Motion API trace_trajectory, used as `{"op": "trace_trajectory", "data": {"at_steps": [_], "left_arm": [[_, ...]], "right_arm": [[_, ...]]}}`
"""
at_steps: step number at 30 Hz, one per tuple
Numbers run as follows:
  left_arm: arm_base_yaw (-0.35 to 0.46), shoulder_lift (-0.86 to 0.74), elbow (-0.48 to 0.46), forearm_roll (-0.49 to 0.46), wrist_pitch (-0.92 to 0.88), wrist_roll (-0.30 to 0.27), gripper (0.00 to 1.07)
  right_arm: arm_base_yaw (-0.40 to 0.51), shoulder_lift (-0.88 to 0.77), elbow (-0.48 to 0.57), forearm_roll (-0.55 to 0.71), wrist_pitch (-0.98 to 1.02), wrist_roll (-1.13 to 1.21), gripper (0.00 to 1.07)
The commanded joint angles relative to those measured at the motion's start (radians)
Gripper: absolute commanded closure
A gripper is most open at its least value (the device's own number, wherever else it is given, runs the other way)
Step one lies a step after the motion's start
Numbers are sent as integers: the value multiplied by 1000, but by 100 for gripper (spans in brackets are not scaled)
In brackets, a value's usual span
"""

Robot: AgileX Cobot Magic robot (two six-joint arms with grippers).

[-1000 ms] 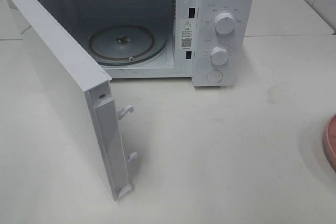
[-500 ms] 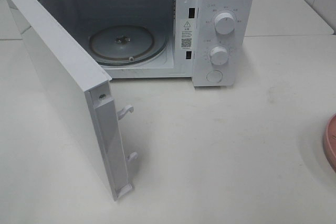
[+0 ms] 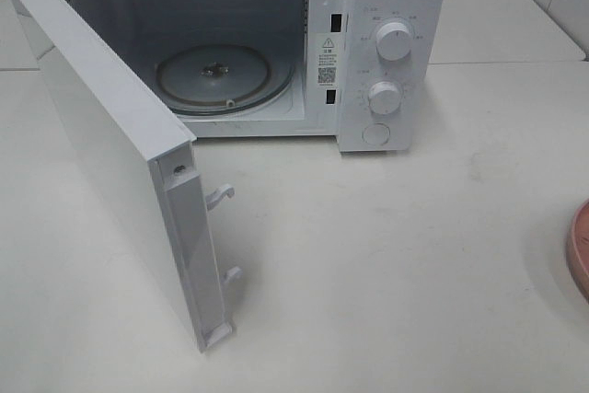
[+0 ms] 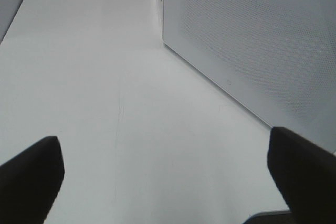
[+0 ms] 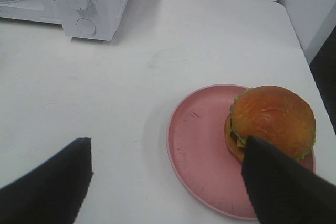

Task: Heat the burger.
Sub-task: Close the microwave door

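a white microwave [image 3: 276,43] stands at the back of a white bench [image 3: 396,255], seen from a high camera. its door [image 3: 110,144] is swung wide open on the left side, edge toward the viewer, with two small white latch hooks [image 3: 221,195] sticking out of that edge. inside, a round glass turntable [image 3: 224,77] lies flat on the floor of the empty cavity. on the right of the microwave's front are two round white knobs [image 3: 394,40], one above the other, and a round button [image 3: 375,133] below them. at the far right edge of this view, a sliver of a pink plate [image 3: 580,250] shows on the bench, well apart from the microwave. no arm appears in the high view. the right wrist camera looks down on the whole plate [image 5: 205,145]; the burger [image 5: 272,121], with a glossy brown bun and green lettuce at its rim, sits on the side of the plate farther from the microwave. the right gripper [image 5: 168,182] hangs above the plate with its two dark fingers [image 5: 50,182] spread wide and nothing between them; one finger overlaps the edge of the burger in the view, though whether it touches cannot be told. the left wrist camera shows the left gripper [image 4: 163,177] also spread wide and empty, high over bare bench, with the perforated panel of the open door [image 4: 252,40] just beside it.
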State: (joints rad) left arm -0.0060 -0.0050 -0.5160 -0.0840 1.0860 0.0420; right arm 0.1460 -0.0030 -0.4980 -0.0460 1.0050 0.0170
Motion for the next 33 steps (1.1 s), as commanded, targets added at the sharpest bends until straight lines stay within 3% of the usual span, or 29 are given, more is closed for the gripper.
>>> {"op": "trace_trajectory", "data": {"at_steps": [1,33], "left_arm": [[2,-6,0,-7,-13,-5,9],[2,-6,0,-16,-13,-5,9]], "right_arm": [[-6,-33,-1,4,-11,-7,32],[-6,-33,-1,4,-11,-6,32]]}}
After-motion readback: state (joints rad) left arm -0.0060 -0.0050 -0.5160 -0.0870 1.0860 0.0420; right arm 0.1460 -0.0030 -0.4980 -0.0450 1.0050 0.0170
